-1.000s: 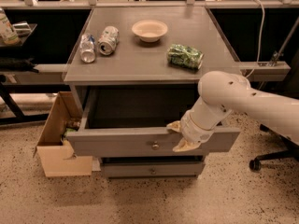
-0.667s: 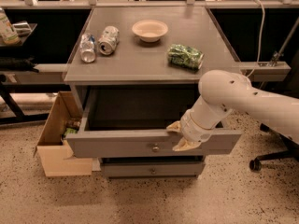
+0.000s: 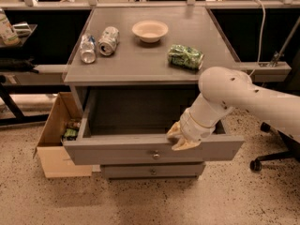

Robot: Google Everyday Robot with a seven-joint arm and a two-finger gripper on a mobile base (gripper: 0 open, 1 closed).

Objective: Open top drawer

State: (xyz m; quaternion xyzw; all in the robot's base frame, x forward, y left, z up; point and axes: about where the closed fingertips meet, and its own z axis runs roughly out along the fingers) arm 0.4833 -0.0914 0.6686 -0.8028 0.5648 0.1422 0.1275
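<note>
The top drawer [image 3: 117, 151] stands pulled well out of the grey cabinet, showing a deep, dark grey box with nothing visible inside. Its flat grey front carries one small round metal knob [image 3: 155, 155] at the centre. My gripper [image 3: 180, 138] hangs from the white arm [image 3: 243, 95] that comes in from the right. It rests at the top edge of the drawer front, just above and right of the knob. A narrower drawer [image 3: 152, 171] with a like knob sits shut below.
The cabinet top [image 3: 140, 55] holds a clear bottle [image 3: 87, 49], a can [image 3: 108, 34], a beige bowl [image 3: 150, 31] and a green bag [image 3: 185, 57]. An open cardboard box [image 3: 56, 139] stands at the left. An office chair base [image 3: 272, 156] is at the right.
The drawer has slid a little further out and my gripper has hardly moved; the arm stays at the top edge of the drawer front.
</note>
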